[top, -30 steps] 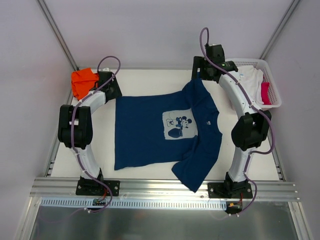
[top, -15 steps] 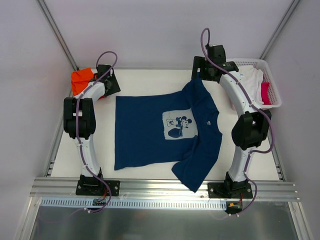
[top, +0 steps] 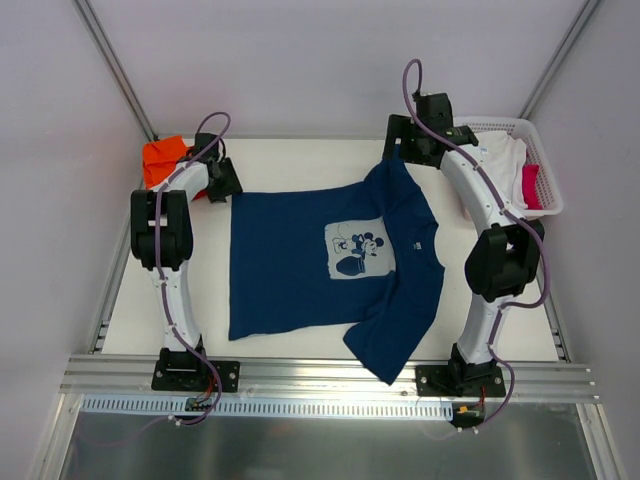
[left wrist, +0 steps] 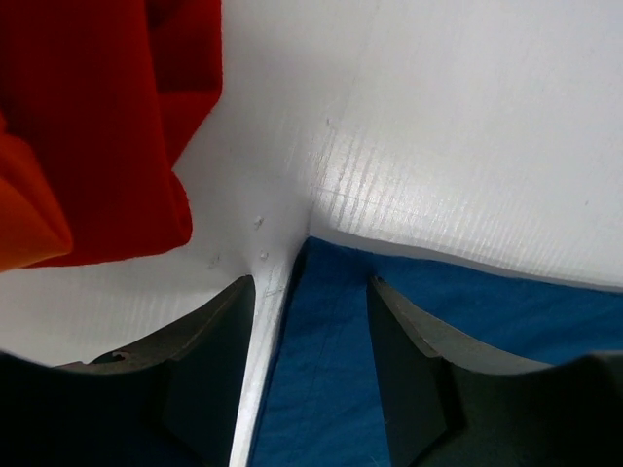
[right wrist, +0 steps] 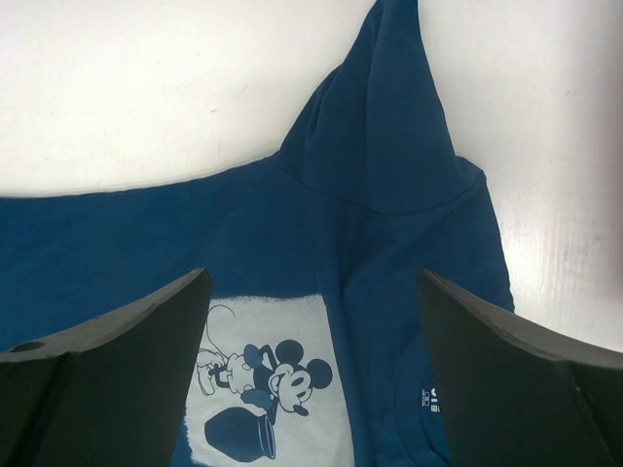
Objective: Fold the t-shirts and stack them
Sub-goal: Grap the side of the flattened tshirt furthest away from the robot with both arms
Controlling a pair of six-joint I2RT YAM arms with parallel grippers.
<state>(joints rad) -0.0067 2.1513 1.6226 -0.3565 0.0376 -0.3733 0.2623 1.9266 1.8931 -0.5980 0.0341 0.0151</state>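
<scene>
Starting the first fold looks to be the step in hand: on the white table (top: 300, 160) the navy blue t-shirt (top: 290, 260) lies spread in the middle, mouse print (top: 360, 250) up, hem to the left, one sleeve pointing far and the other near. The white lattice basket (top: 553, 200) at the far right holds a white t-shirt (top: 505, 158), and an orange t-shirt (top: 165, 160) sits at the far left corner. Your right gripper (right wrist: 311, 277) hangs wide open over the far sleeve (top: 395, 175), holding nothing. Your left gripper (left wrist: 311, 287) is part-open, its fingers (left wrist: 209, 379) straddling the far hem corner (left wrist: 307, 255), not closed on it. Next you'll likely need to close the left on its corner first, then lower and close the right on that far edge, catching cloth rather than bare table, then carry it evenly toward the near side.
</scene>
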